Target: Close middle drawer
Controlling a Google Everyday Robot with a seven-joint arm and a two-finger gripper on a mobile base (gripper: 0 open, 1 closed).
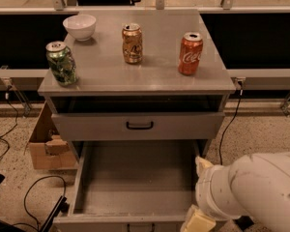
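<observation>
At front right of the middle drawer (135, 178) sat the gripper (199, 204), grip I couldn't tell; drawer fully out, whole push remained.

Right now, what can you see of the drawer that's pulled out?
The middle drawer is a wide, shallow grey tray, metal by its look, pulled far out below the top drawer. Nothing lies inside. A small black handle sits on its low front, at the picture's bottom edge. The pincer hangs at its front right corner; whether they touch is unclear.
</observation>
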